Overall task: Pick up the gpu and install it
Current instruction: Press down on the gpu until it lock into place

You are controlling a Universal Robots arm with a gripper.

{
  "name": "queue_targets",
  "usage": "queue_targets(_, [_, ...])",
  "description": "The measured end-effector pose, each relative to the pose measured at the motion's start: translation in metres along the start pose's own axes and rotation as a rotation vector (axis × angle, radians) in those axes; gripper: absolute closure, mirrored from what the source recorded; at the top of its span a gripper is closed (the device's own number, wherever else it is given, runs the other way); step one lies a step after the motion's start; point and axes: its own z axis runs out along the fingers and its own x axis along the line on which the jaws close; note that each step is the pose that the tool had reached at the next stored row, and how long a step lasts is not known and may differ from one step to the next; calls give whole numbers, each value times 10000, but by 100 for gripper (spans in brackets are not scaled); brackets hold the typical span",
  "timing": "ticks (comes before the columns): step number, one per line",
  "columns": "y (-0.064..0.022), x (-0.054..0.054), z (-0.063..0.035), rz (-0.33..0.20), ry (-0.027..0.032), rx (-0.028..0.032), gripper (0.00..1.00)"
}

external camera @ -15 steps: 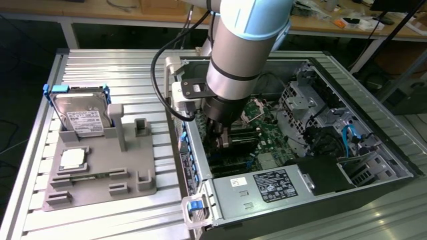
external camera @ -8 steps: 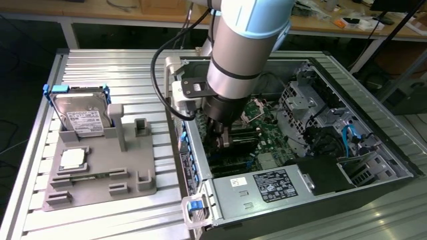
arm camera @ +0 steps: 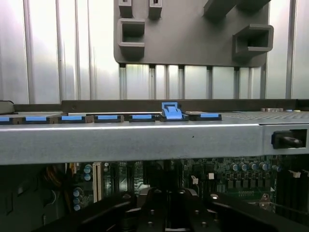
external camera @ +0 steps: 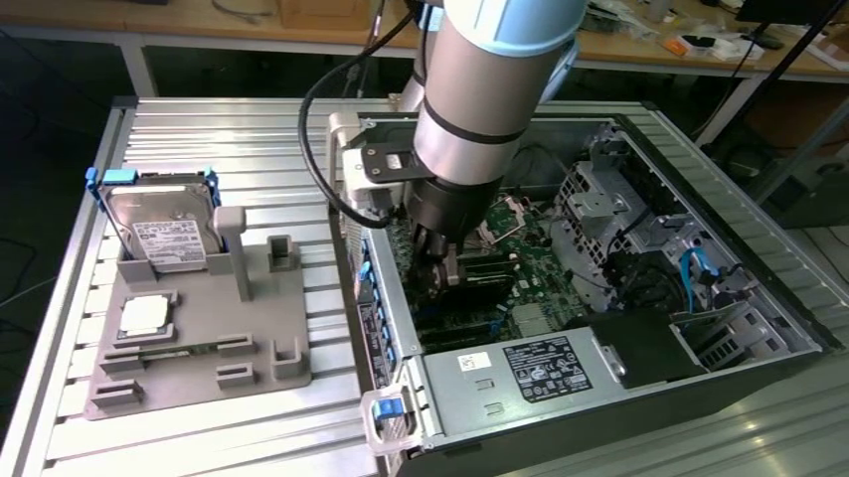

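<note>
End effector (external camera: 444, 270) inside computer case (external camera: 743, 298)

A thick round silver-grey metal arm (external camera: 467, 89) is seen in the exterior view, with a light blue plastic cap (external camera: 531, 25) at its top joint. 1 thin black ring is wrapped around the silver tube. A black block with a small white label (external camera: 394, 162) is fixed to the side. A black cable (external camera: 316, 119) is looped beside it. A dark, narrow gripper (external camera: 440, 266) is fitted below the black wrist part.
</note>
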Motion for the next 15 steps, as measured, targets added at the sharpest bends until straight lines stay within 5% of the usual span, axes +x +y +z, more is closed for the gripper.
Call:
queue_targets(11, [5,-13,-139,2,-3,71,89])
queue_targets(13, [5,-13,-140,44,-8,-6,89])
queue_targets(15, [5,-15,-141,103,-15,-198,89])
